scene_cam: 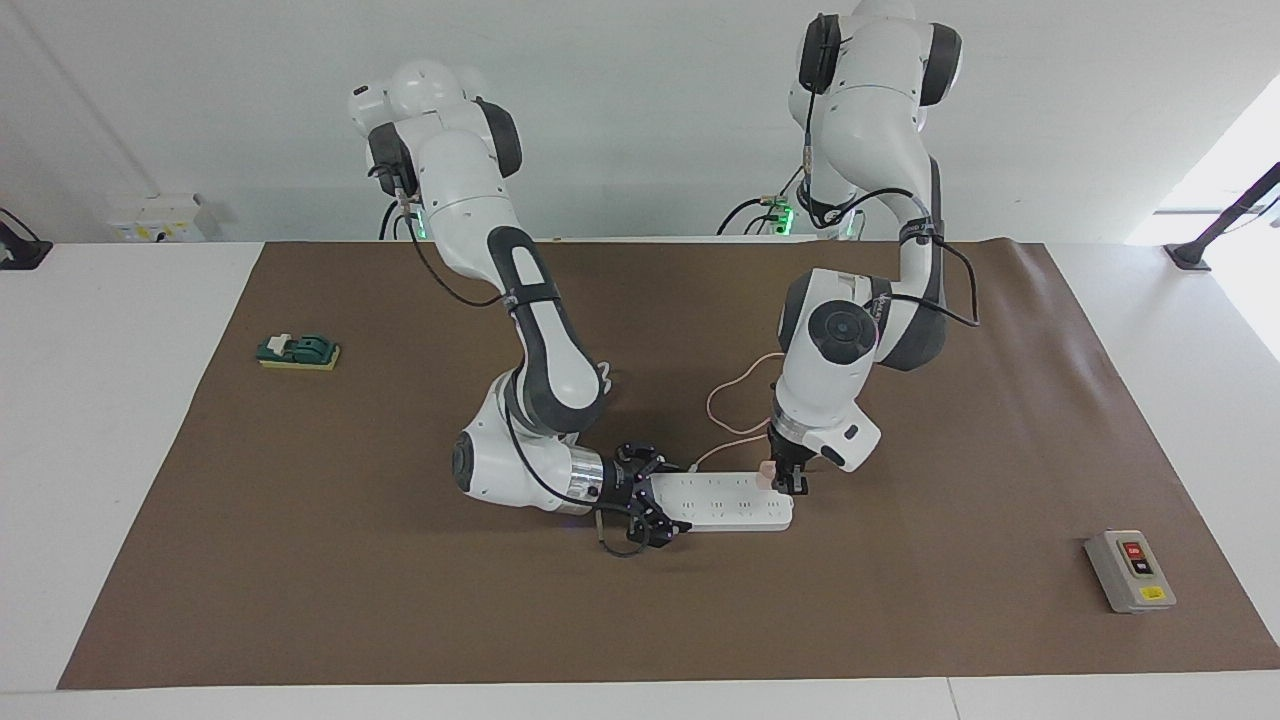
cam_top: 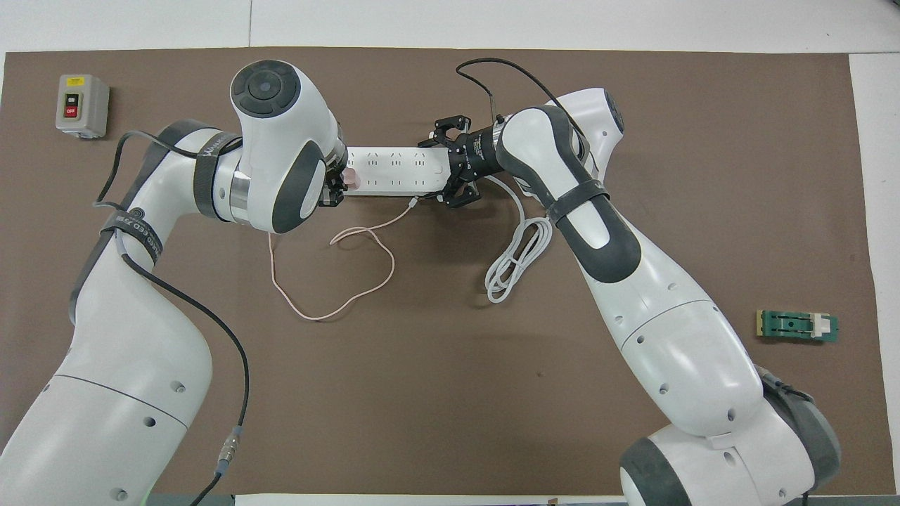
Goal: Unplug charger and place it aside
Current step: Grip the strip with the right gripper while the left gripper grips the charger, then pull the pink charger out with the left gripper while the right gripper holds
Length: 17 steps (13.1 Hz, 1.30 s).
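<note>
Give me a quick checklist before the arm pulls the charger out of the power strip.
1. Left gripper at charger: ok.
2. Fingers closed on charger: cannot tell.
3. Right gripper bracing power strip at its end: not yet, still open.
4. Charger plugged in: ok, not yet pulled.
5. Pink cable slack and free of the arms: ok.
6. Bare mat to set it aside: ok.

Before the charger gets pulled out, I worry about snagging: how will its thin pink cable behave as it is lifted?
Likely floppy: the pink cable lies in loose curves on the mat. It should trail the charger that the left gripper is at, probably dragging lightly. The right gripper at the power strip may steady it.
</note>
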Each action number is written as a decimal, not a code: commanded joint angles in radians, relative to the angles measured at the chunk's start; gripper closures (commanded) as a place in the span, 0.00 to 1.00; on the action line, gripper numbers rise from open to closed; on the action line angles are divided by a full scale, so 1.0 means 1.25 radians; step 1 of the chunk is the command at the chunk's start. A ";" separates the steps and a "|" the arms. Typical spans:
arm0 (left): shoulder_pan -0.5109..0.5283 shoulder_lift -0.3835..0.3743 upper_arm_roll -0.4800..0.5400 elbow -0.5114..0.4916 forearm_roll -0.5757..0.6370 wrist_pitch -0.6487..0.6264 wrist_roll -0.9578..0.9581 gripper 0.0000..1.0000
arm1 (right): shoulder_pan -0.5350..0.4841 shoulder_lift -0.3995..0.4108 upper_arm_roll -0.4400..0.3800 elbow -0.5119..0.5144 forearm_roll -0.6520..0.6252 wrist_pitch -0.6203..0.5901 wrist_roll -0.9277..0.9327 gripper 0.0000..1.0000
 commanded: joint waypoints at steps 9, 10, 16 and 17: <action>0.002 -0.052 0.011 -0.005 0.035 -0.045 0.035 1.00 | 0.002 -0.002 0.001 -0.021 -0.005 0.009 -0.046 0.91; 0.002 -0.067 0.011 0.000 0.038 -0.064 0.040 1.00 | 0.002 -0.002 0.001 -0.021 -0.005 0.010 -0.045 0.91; 0.019 -0.117 0.011 -0.002 0.034 -0.117 0.117 1.00 | 0.004 -0.002 -0.001 -0.021 -0.006 0.015 -0.042 0.67; 0.029 -0.131 0.011 -0.005 0.034 -0.148 0.189 1.00 | 0.004 -0.002 -0.001 -0.020 -0.006 0.014 -0.037 0.29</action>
